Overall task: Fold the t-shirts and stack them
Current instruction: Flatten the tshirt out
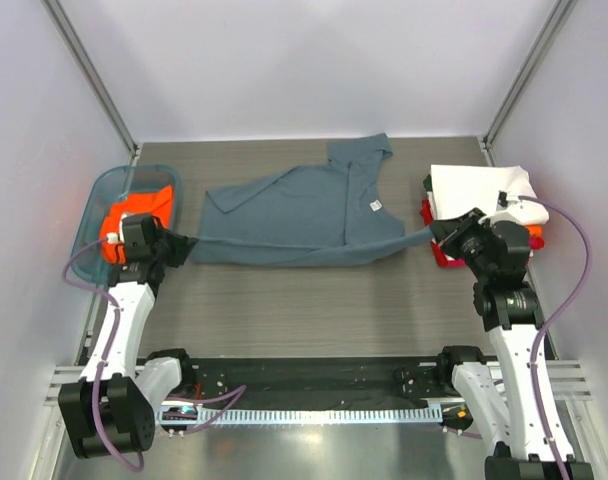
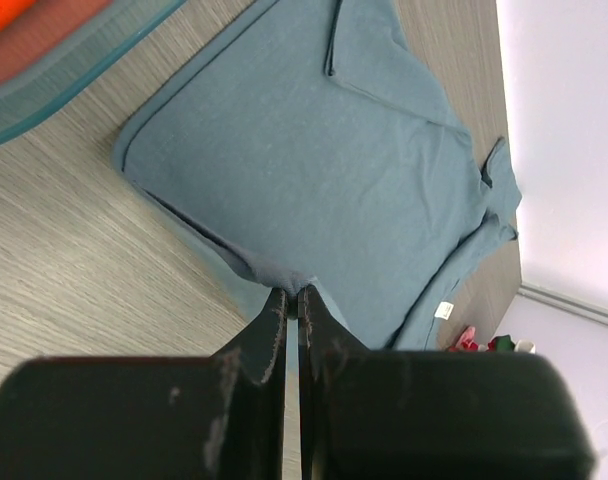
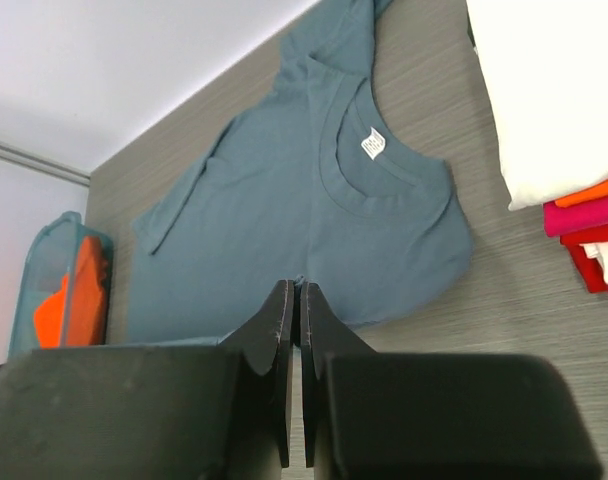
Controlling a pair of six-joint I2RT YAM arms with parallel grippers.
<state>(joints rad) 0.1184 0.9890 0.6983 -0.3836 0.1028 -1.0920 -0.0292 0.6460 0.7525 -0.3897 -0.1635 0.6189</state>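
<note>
Fabric of the blue-grey t-shirt (image 1: 294,215) is pinched tight by left tool (image 1: 187,244) and right tool (image 1: 433,232).

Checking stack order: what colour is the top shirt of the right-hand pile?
Top shirt: white, clearest in top external view.

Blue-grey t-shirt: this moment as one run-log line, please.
step: fold in progress | blue-grey t-shirt: spread flat, near edge taut | left gripper: shut on it | right gripper: shut on it | folded stack: by right arm
</note>
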